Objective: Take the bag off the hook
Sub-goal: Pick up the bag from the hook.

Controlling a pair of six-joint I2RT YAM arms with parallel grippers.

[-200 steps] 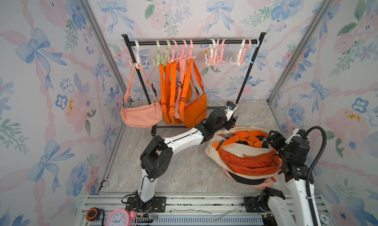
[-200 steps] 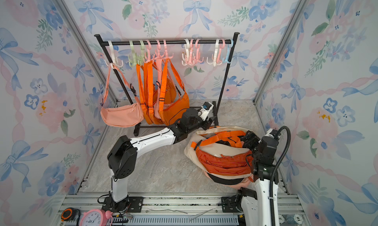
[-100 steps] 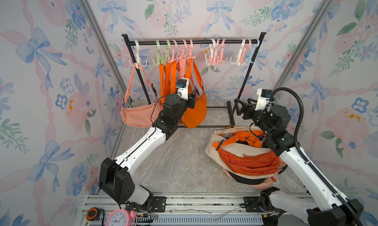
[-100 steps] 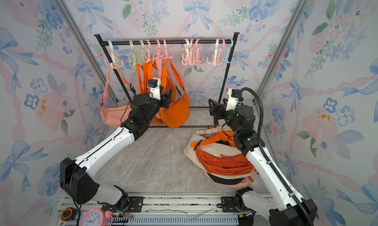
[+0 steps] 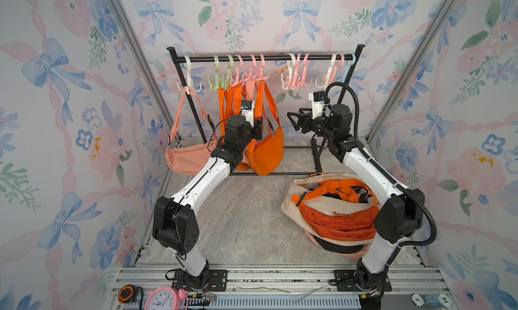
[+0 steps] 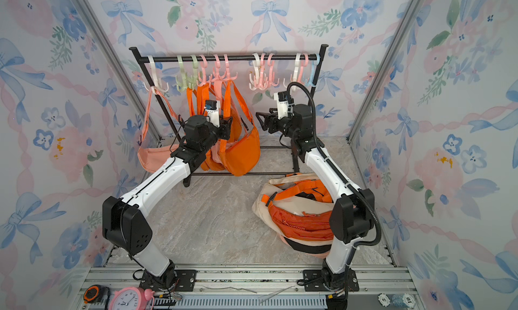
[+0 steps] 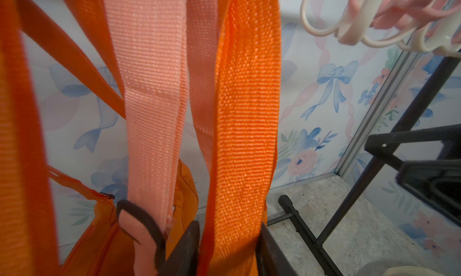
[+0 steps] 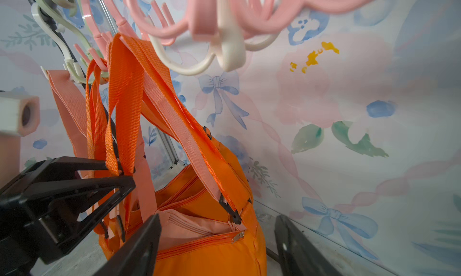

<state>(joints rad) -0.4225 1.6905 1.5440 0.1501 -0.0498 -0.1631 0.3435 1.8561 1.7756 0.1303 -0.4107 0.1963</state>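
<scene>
- since the earlier frames both arms have risen from the floor pile to the rack; the left gripper [image 5: 259,126] has come in to the straps, and the right gripper [image 5: 293,120] has swung in toward the centre of the frame.
- the orange bag [image 5: 266,151] hangs at the upper centre in both top views, its orange strap [image 7: 244,137] looped over a pink hook [image 5: 262,73].
- in the left wrist view that strap runs down between the left gripper's two black fingers [image 7: 189,239], which stand close on either side of it; whether they pinch it cannot be told.
- the right gripper [image 8: 218,219] has its jaws wide apart with nothing between them, near the bag's open zip but apart from it.
- a peach strap [image 7: 154,112] hangs just beside the orange one.
- more orange bags [image 5: 241,162] hang behind, on the same black rail [image 5: 280,58].
- a peach bag [image 5: 187,160] hangs at the rail's left end.
- a pile of bags [image 5: 333,219] lies on the floor at lower right.
</scene>
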